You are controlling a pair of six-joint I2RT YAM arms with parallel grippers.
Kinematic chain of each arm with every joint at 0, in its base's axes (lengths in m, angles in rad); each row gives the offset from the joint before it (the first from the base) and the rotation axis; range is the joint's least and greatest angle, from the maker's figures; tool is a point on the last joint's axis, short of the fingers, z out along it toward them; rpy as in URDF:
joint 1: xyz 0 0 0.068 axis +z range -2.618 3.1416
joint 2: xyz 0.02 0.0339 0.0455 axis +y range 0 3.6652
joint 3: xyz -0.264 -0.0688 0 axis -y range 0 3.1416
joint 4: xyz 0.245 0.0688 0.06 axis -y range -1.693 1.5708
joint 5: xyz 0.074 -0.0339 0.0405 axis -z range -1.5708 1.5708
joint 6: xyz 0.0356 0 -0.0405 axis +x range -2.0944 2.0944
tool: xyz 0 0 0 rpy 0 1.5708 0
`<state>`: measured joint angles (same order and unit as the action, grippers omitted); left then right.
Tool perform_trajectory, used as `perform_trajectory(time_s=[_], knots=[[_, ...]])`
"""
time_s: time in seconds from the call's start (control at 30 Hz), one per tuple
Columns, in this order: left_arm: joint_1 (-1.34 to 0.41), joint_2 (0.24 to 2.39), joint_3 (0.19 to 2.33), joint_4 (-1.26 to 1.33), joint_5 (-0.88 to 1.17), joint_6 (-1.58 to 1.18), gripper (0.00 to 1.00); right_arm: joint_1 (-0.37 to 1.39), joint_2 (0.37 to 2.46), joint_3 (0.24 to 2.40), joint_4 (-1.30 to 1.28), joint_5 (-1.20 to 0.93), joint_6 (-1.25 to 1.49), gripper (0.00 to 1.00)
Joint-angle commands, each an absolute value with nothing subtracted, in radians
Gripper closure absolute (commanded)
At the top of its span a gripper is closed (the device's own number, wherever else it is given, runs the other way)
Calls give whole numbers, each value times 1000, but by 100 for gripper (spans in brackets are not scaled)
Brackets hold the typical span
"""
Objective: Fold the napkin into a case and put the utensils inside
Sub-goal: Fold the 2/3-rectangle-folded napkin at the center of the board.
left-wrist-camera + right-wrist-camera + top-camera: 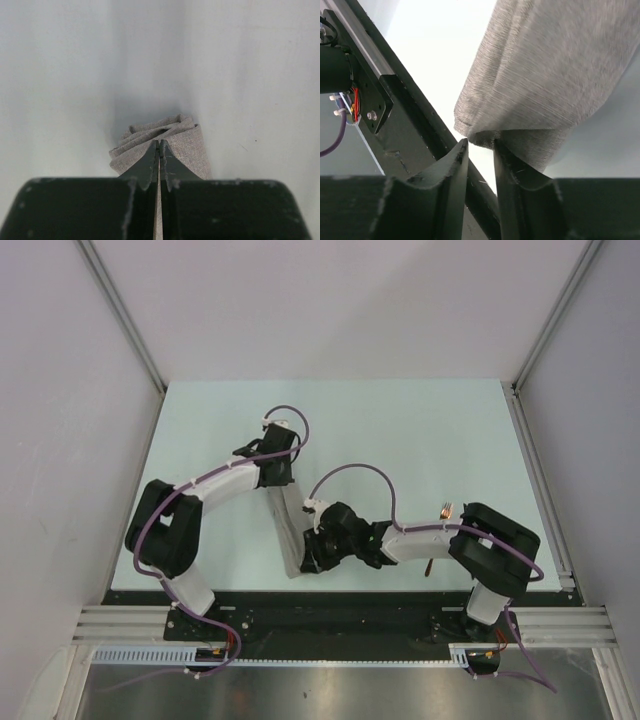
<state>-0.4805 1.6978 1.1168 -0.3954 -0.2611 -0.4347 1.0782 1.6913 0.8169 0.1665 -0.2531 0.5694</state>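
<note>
The napkin (289, 528) is a narrow grey-beige strip running from the table's middle toward the near edge. My left gripper (273, 477) is shut on its far end, with the folded cloth (187, 147) bunched just past the closed fingertips (159, 142). At the strip's near end is my right gripper (309, 562). It stands open, a gap between its fingers (480, 145), and the cloth's hem (545, 75) lies just beyond the tips. Of the utensils, only a copper fork (446, 508) shows, mostly hidden under the right arm. The black piece is hidden.
The pale table (420, 430) is boxed in by white walls and aluminium rails (540, 470). A black base rail (420, 130) runs along the near edge, close below the right gripper. Both arms' elbows reach over the table's near half.
</note>
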Motion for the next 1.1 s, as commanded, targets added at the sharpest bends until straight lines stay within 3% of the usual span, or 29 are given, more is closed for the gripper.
perform_trajectory(time_s=[0.0,0.43,0.73,1.07], knots=[[-463,1649,1143,-342,-281,-400,100,1083,1717,737,287,-268,655,70],[-439,1655,1120,-335,-258,-400,100,1052,1704,635,407,-330,752,74],[-439,1647,1112,-336,-239,-410,100,980,1483,738,161,-301,667,69],[-439,1657,1123,-354,-265,-426,100,888,1744,919,288,-452,689,71]])
